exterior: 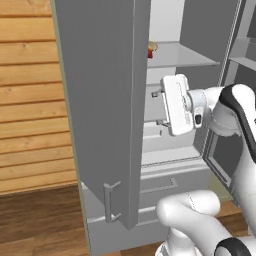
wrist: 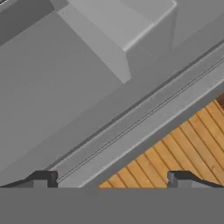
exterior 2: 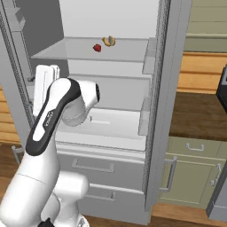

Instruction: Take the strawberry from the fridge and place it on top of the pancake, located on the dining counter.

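From the left base camera I see the fridge [exterior: 105,100] standing open against a wall of light wooden planks [exterior: 30,100], its near door [exterior: 102,115] swung out across the middle of the frame, dark wood floor [exterior: 35,220] below at 8 o'clock. My white hand hangs inside the opening at about 3 o'clock from the door edge, and the gripper [exterior: 158,107] points left toward the inner side of the open near door, touching nothing that I can make out. A sliver of red, the strawberry [exterior: 149,54], peeks past the door edge on the upper glass shelf [exterior: 185,57], at 12 o'clock from the hand. From the right base camera the strawberry [exterior 2: 97,48] shows plainly: tiny, bright red, sitting on that glass shelf [exterior 2: 88,52], with a yellow-brown bun [exterior 2: 109,41] just beside it at 2 o'clock. A dark wooden bench [exterior 2: 199,115] sits past the right door at 3 o'clock. In the hand camera my fingertips [wrist: 43,178] stand wide apart with nothing between them, facing grey fridge surfaces and, at 4 o'clock, wooden planking [wrist: 183,148].
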